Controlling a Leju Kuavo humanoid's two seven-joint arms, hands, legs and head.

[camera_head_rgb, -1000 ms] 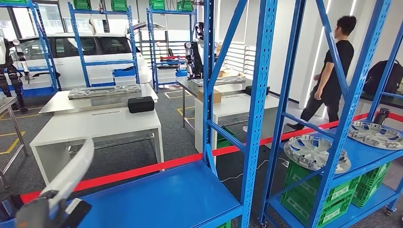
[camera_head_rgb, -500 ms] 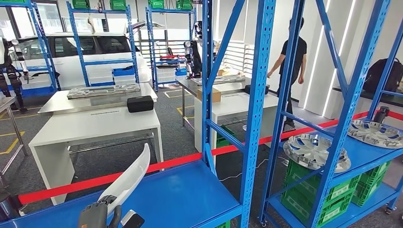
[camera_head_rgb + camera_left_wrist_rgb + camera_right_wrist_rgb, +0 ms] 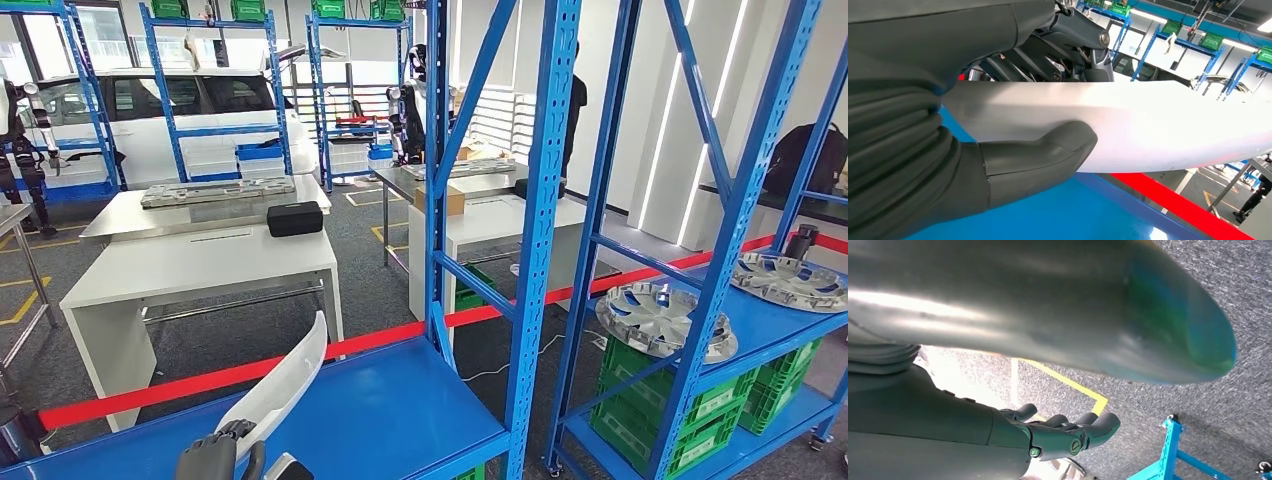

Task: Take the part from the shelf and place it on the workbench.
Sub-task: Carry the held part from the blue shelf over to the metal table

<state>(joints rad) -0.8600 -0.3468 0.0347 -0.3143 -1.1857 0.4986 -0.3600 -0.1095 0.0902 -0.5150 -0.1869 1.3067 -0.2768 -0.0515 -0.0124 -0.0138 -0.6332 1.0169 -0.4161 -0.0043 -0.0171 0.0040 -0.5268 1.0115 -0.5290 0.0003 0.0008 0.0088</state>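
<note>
While gripped in the left hand (image 3: 210,455), fingers (image 3: 1048,47) closed around it, white part (image 3: 283,385) off the blue shelf (image 3: 390,415); carry to white counter (image 3: 200,265) left; right hand (image 3: 1068,432) loosely curled, empty

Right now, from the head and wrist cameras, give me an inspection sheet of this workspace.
Surface: blue metal shelf deck, bare.
Job's things: long curved white plastic part, tilted up over the deck; white workbench beyond the red beam.
Clutter: black box on the workbench; silver wheel covers on the neighbouring shelf.
Hands: left hand grips the part, thumb pressed on its white face; right hand hangs over grey carpet, holding nothing, fingers together.
Cables: white cord on the floor behind the shelf.
Surroundings: white car, blue racks, green crates.
</note>
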